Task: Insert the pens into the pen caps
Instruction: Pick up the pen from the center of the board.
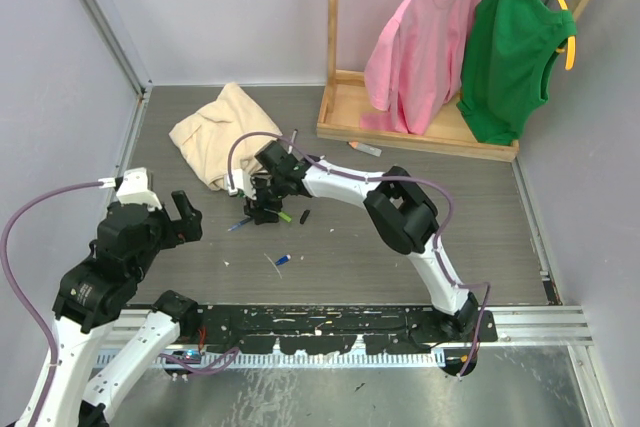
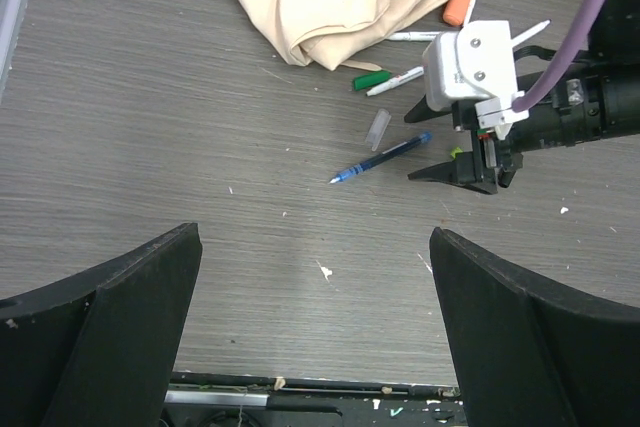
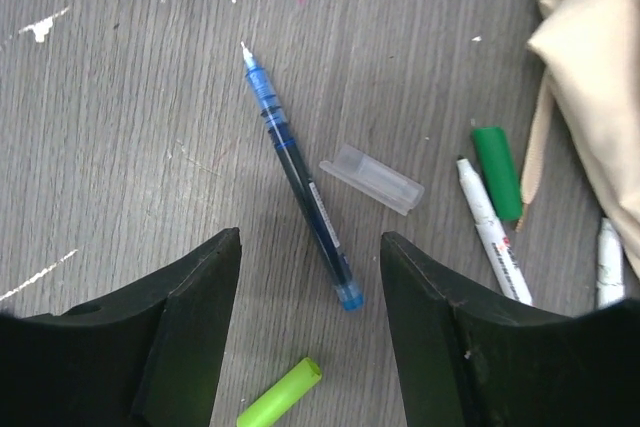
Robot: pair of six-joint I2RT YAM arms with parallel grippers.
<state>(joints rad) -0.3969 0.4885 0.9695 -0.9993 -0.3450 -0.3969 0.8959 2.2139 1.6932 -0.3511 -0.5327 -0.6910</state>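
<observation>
- The blue pen (image 3: 300,177) lies flat on the bench (image 3: 120,147), uncapped, just left of the cluster of other pens and caps by the beige cloth (image 3: 590,77).
- In the right wrist view its long axis runs on a diagonal. The fine writing tip is at the upper left and the blue rear end at the lower right.
- From above, that puts the tip towards the left arm and the near edge, and the rear end towards my right hand (image 3: 310,242).
- A clear cap (image 3: 372,179) lies just beside the middle of the barrel, angled a little off the pen's line. I cannot tell whether they touch or which end of the cap is open.
- Further right lie a green cap (image 3: 497,172) and a white pen (image 3: 493,232), side by side. A lime-green piece (image 3: 280,394) sits near the camera.
- My right hand is open and holds nothing. Its two fingers straddle the rear end of the blue pen without touching it.
- I judge this to be the pickup of the blue pen, with no pen capped yet.
- Next I need to lower the hand squarely and close it on the barrel. The pen sits skewed between the fingers, so it may swivel as they meet.
- My left hand (image 2: 312,237) is wide open and empty over bare bench, well apart from the pens and free to take the cap.
</observation>
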